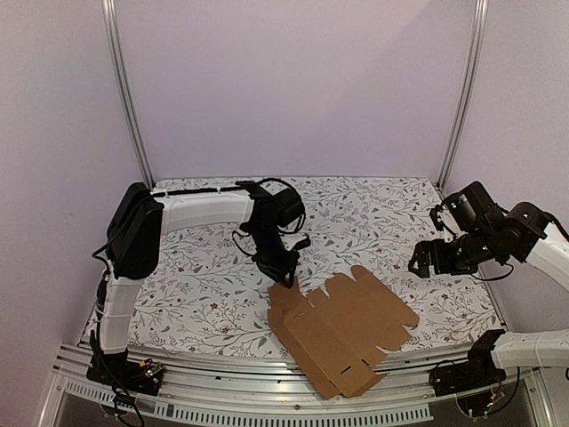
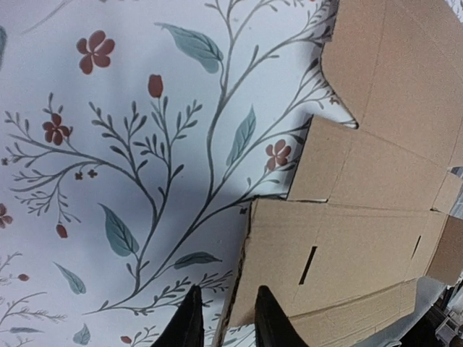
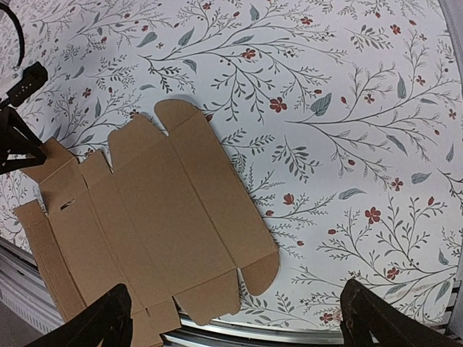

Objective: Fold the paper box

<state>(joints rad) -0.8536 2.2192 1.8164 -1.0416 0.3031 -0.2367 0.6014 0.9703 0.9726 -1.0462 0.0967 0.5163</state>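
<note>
The paper box [image 1: 342, 329], a plain brown die-cut cardboard sheet with flaps, tabs and slots, lies flat and unfolded at the near edge of the table [image 1: 204, 285], right of centre on the white cloth printed with flowers. Its near corner hangs over the ribbed metal rail [image 1: 267, 391] in front

My left gripper [image 1: 286, 274] is down at the sheet's far left corner. In the left wrist view its two black fingers [image 2: 271, 322] stand either side of the outer panel's edge, one over cardboard and one over cloth. The jaws are narrow, but I cannot tell whether they are clamped on the board or just bracketing it. That edge seems slightly raised off the cloth, with a shadow beneath

I judge the step in hand to be taking hold of this side panel so it can be turned up along its crease. To do it well I want the board seated deep between the pads before lifting, then a swing about the score line, not a straight pull, since the loose sheet looks light enough to slide or tip off the rail

My right gripper [image 1: 433, 258] hovers above the cloth well to the right of the box, jaws spread wide and holding nothing. I would bring it down to pin the middle panel while the left one lifts
</note>
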